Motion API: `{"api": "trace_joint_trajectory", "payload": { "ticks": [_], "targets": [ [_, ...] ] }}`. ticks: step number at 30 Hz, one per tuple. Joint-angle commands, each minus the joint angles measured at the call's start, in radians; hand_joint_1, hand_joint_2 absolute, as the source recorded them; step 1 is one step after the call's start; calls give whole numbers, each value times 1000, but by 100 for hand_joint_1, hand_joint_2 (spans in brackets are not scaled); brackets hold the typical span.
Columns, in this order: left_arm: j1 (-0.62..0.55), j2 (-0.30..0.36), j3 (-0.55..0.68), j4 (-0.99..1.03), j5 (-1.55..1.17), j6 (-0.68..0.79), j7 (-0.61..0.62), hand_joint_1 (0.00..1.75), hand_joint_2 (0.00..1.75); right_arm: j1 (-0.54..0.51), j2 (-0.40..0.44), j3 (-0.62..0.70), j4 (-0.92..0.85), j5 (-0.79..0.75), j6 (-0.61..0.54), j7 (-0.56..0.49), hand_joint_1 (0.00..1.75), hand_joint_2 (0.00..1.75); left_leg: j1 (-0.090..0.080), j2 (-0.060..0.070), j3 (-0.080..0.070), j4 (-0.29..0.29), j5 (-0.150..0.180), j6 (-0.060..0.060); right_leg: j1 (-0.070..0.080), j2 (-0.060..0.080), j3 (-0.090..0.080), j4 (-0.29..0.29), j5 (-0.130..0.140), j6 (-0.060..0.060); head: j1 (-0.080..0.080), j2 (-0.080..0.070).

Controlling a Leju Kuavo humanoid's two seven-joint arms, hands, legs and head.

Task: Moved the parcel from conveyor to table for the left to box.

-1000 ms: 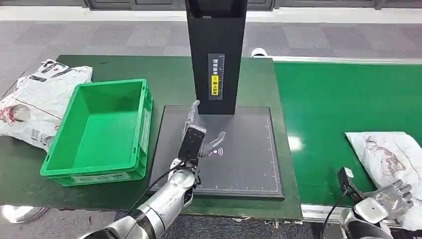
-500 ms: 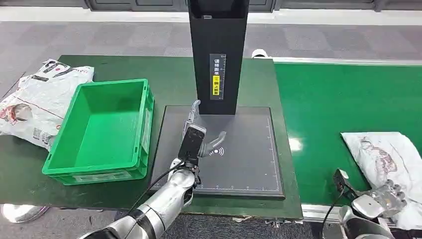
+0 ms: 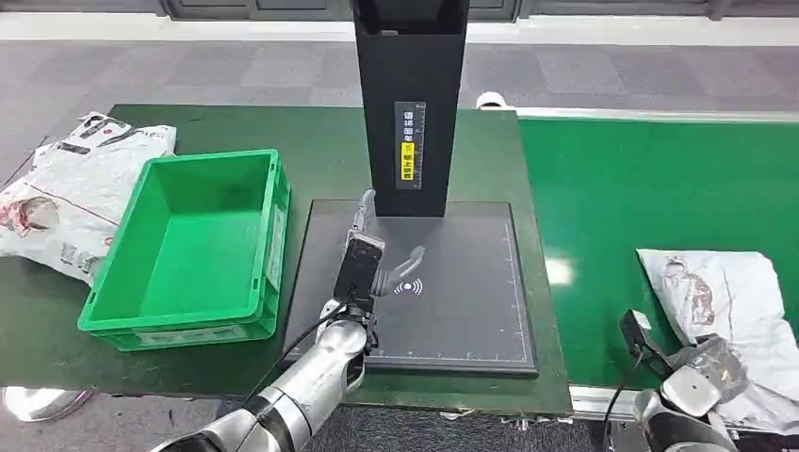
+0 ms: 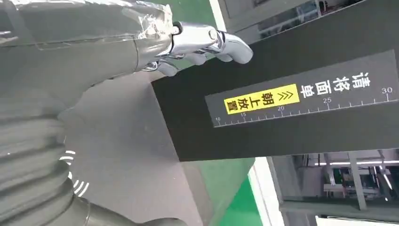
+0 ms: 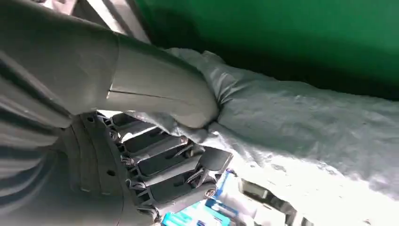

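Note:
A crumpled white parcel (image 3: 725,287) lies on the green conveyor (image 3: 650,179) at the lower right. My right hand (image 3: 702,372) grips its near corner. In the right wrist view the thumb (image 5: 160,89) presses on top of the parcel (image 5: 306,122) and the dark fingers (image 5: 174,174) curl under its edge. My left hand (image 3: 382,254) hovers over the black scan pad (image 3: 462,311) with fingers spread and nothing in it. In the left wrist view its fingertips (image 4: 207,42) reach toward the black tower (image 4: 291,94).
An empty green crate (image 3: 188,245) stands on the dark green table, left of the pad. Other white parcels (image 3: 66,188) lie at the table's far left. The black scanner tower (image 3: 410,104) rises behind the pad.
The parcel has shifted left along the conveyor. My right hand moved left with it and its fingers closed on the near corner. The left arm stayed still.

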Motion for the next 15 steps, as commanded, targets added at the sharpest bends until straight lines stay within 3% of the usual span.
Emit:
{"api": "trace_joint_trajectory", "payload": {
  "ticks": [1,2,5,6,10,12,14,15],
  "targets": [
    [-46,50,121,46,14,0,1,0,175,-48,145,34,-181,-68,-219,-265,175,175,1,7,2,0,-1,-1,1,7,0,-1,1,-1,0,0],
    [-49,58,127,48,14,-9,1,0,175,-61,161,40,-183,-52,-219,-243,175,175,0,10,1,0,-1,-1,0,10,-2,0,2,-1,0,0],
    [-72,91,134,62,-61,109,1,0,175,-30,261,46,-439,-142,-219,-469,175,175,1,15,2,-1,-1,-3,0,15,-2,0,3,-3,0,0],
    [-90,101,165,81,-42,95,1,0,175,-2,317,42,-566,-183,-219,-593,175,175,1,12,1,0,0,-2,0,12,-4,1,2,-2,0,0],
    [-100,108,174,87,-43,95,1,0,175,15,346,55,-605,-172,-219,-592,175,175,2,11,1,-1,1,-5,1,12,-4,2,2,-3,0,0],
    [-99,111,199,71,-49,109,1,0,175,42,384,63,-673,-248,-219,-745,175,175,3,10,3,-1,1,-6,3,13,-4,1,2,-4,0,0],
    [-99,126,220,38,-59,102,1,0,175,57,428,137,-702,-257,-219,-805,175,175,3,7,1,-1,2,-6,4,10,-4,2,1,-4,0,0],
    [-104,131,224,40,-58,93,1,0,175,58,444,151,-710,-234,-219,-779,175,175,4,4,0,0,2,-7,5,6,-3,1,1,-4,0,0]
  ]
}}
